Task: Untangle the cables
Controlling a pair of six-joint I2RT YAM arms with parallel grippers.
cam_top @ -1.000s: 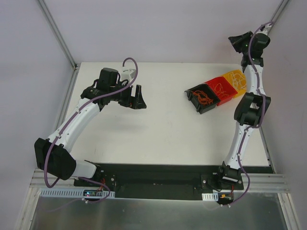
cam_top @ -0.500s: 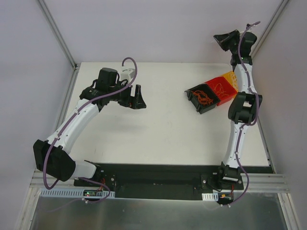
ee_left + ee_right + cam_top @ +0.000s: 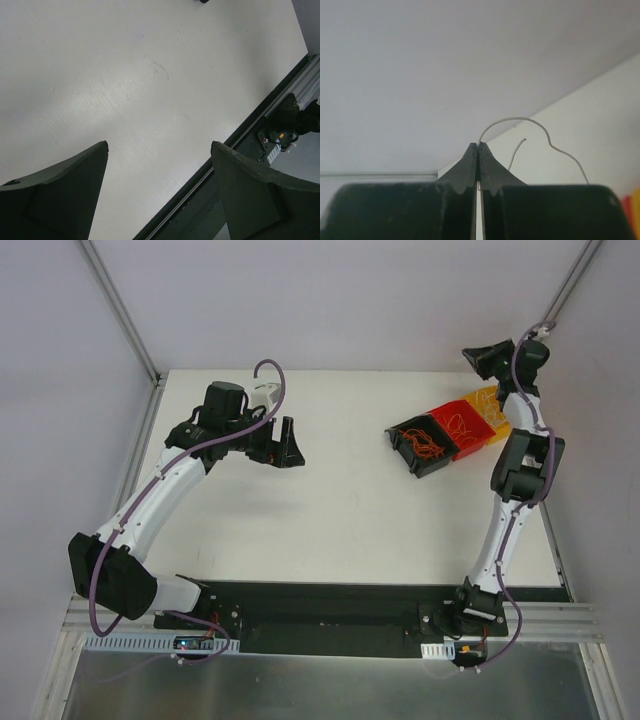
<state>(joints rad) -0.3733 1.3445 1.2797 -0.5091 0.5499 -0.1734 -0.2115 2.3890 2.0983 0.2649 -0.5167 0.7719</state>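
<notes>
Right hand (image 3: 478, 145) fully closed, fingertips pinching one thin whitish cable strand (image 3: 520, 118). Strand arcs up, then trails off right. Hand sits high over the far right corner of the white worktop (image 3: 340, 520). Left hand (image 3: 159, 144) wide open, holding nothing, above bare worktop. Remaining thin curly cables (image 3: 425, 443) lie in the adjoining black plastic bin (image 3: 396, 440), red bin (image 3: 470, 451) and yellow bin (image 3: 500, 428).
</notes>
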